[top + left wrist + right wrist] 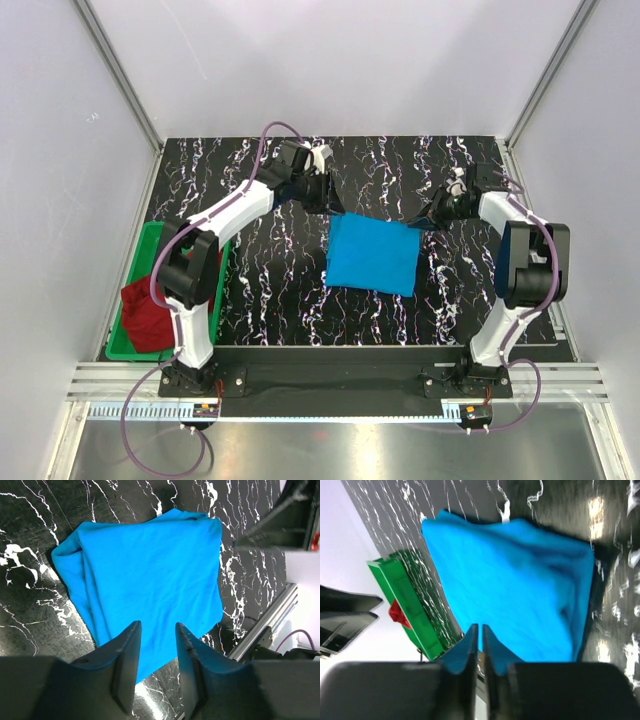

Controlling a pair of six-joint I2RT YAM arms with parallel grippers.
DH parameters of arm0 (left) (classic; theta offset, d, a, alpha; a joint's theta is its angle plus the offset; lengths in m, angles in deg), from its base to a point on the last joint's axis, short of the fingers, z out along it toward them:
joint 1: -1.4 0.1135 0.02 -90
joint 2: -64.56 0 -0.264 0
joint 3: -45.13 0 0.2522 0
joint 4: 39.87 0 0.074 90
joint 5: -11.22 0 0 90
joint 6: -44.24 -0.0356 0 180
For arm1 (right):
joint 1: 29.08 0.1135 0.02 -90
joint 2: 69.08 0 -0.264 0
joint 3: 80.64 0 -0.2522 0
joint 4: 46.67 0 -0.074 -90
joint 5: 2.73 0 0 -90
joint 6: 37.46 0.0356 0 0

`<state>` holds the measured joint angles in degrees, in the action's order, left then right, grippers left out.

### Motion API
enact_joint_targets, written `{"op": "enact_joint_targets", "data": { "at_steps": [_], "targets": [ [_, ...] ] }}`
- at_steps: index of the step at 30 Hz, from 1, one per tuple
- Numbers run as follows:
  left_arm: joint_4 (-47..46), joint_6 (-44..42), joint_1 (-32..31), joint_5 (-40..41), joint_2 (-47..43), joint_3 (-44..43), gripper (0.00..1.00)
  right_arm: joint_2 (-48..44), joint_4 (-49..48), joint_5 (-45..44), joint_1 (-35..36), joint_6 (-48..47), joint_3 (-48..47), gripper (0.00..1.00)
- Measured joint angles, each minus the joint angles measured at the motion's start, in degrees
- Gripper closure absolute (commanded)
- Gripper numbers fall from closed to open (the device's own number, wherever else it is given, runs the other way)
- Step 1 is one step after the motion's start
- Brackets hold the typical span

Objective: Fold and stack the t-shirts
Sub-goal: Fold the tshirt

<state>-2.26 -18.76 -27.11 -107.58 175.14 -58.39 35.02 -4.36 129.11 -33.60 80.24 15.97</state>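
Observation:
The sky-blue t-shirt [372, 254] lies folded into a rough square in the middle of the table; it also shows in the left wrist view [150, 575] and the right wrist view [520, 585]. The dark red t-shirt [146, 312] lies bunched in the near end of the green bin and hangs over its edge; a bit of it shows in the right wrist view [398, 613]. My left gripper [322, 203] [157, 630] is open and empty, above the blue shirt's far left corner. My right gripper [428, 219] [480, 630] is shut and empty, by its far right corner.
A green plastic bin [148, 243] stands along the table's left edge, also seen in the right wrist view [407, 605]. The table [270, 290] is black with white marbling. White walls and metal frame rails close in the sides and back.

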Motion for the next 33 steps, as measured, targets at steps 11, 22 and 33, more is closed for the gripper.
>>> {"op": "enact_joint_targets", "data": {
  "at_steps": [11,22,33],
  "targets": [
    [-0.5,1.3,0.0,0.2,0.3,1.3,0.57,15.5,-6.4,2.0,-0.5,3.0,-3.3,0.90],
    [0.3,-2.6,0.0,8.9,2.8,1.6,0.01,10.3,1.9,0.8,-1.1,-1.2,-9.9,0.34],
    [0.9,-6.3,-3.1,15.2,9.6,-1.6,0.01,-18.1,10.1,-0.2,-1.1,-4.6,-0.9,0.32]
  ]
}}
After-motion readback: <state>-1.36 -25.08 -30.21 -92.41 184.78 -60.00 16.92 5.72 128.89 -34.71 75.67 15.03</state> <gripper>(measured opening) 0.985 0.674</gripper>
